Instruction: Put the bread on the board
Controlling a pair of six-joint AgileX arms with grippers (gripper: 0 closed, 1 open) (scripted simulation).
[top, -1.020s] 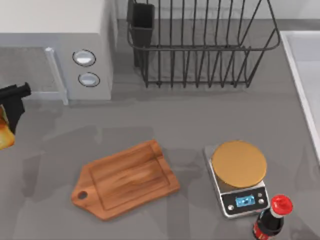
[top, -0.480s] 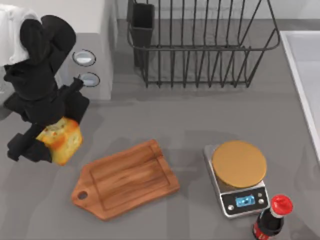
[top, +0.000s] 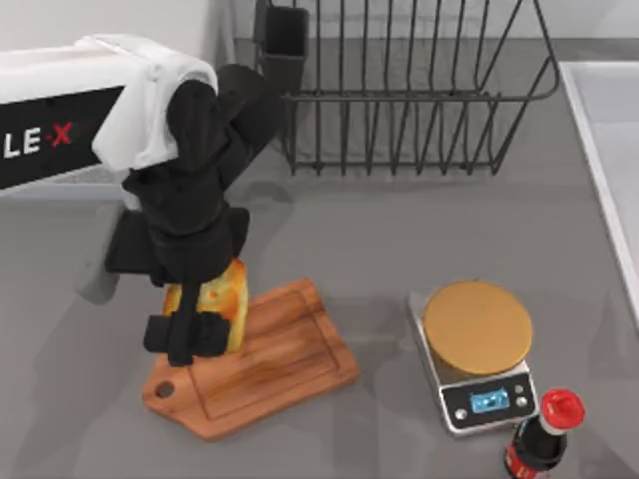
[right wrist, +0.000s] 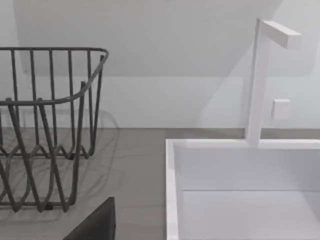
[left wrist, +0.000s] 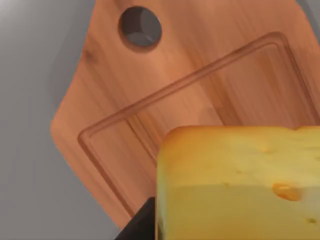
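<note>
1. Left gripper (top: pixel 200 317): my fingers (top: pixel 188 337) pinch the bread (top: pixel 222 302) from both sides. One dark finger shows at the chunk's lower edge in the left wrist view.
2. Bread (left wrist: pixel 240 182): held in my grip, above the board's handle end, apparently not yet resting on the wood. Risk: if I let go from this height it could land on an edge, tumble and roll.
3. Board (top: pixel 285 357): directly beneath my fingers. The groove and the handle hole (left wrist: pixel 140 26) lie just below the chunk. Risk: the bread hangs near the board's rim on the handle side, so a tumble that way would carry it off onto the table. Shifting toward the board's middle before lowering looks safer.
4. Scale (top: pixel 475 351): well apart from my fingers, beyond the board's far end. No hazard unless the arm swings wide.
5. Bottle (top: pixel 542 439): just beyond the scale, upright; a sideways sweep could topple it.
6. Rack (top: pixel 399 90): far behind my fingers, beside the arm's elbow; lifting back carelessly could clip it.
7. Right gripper: parked near the sink (right wrist: pixel 240 190), state unknown.
</note>
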